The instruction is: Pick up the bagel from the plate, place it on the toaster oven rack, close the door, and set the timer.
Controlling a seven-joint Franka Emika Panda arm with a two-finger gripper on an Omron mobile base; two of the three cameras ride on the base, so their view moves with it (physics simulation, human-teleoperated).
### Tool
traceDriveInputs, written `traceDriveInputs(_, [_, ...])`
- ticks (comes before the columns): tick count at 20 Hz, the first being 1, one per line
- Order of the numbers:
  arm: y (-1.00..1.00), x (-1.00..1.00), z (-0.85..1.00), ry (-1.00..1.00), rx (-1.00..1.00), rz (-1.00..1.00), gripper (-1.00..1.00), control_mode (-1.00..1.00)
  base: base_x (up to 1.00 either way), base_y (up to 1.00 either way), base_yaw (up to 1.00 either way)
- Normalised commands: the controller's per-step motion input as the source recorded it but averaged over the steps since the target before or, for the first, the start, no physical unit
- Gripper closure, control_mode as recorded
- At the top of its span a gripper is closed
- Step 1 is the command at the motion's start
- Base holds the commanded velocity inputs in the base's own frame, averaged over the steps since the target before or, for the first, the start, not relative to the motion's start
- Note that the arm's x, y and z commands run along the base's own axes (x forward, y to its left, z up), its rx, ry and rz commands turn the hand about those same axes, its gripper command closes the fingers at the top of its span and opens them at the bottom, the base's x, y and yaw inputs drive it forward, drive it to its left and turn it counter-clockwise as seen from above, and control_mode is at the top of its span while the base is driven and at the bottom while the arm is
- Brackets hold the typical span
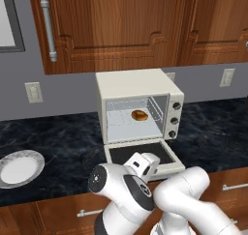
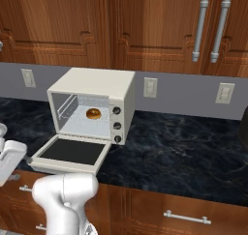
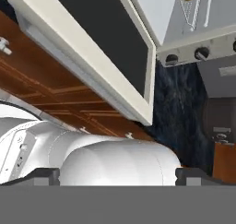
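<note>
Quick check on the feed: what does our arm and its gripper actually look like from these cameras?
The arm is glossy white, built of rounded tubular links, with a dark grey band and a round grey cap at the joint. No cables are visible. The gripper shows two small dark, blocky finger tips.

The oven (image 1: 137, 89) is cream-white; its door (image 1: 143, 154) frames dark glass. Inside it, the bagel (image 1: 139, 115) is golden-brown on a silver-grey rack (image 1: 131, 125). The counter (image 1: 63, 142) is black marbled. The plate (image 1: 20, 168) is white, grey-patterned at the rim. The cabinets (image 1: 121, 26) are brown wood.
</note>
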Motion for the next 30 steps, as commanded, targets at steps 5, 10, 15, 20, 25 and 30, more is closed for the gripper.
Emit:
traceDriveInputs(5, [0.24,0.16,-0.21,-0.23,-0.08,0.00,-1.00,-1.00,0.00,0.00,0.00])
traceDriveInputs(10, [0.15,0.23,-0.25,-0.22,-0.02,0.00,-1.00,-1.00,0.00,0.00,0.00])
traceDriveInputs(15, [0.02,0.23,-0.32,-0.18,-0.01,0.00,-1.00,-1.00,0.00,0.00,0.00])
traceDriveInputs(20, [0.00,0.11,-0.37,-0.04,-0.09,0.00,-1.00,-1.00,0.00,0.00,0.00])
traceDriveInputs(25, [0.00,0.04,-0.29,0.00,-0.12,0.00,-1.00,-1.00,0.00,0.00,0.00])
traceDriveInputs(30, [0.01,0.14,-0.14,0.00,-0.12,0.00,-1.00,-1.00,0.00,0.00,0.00])
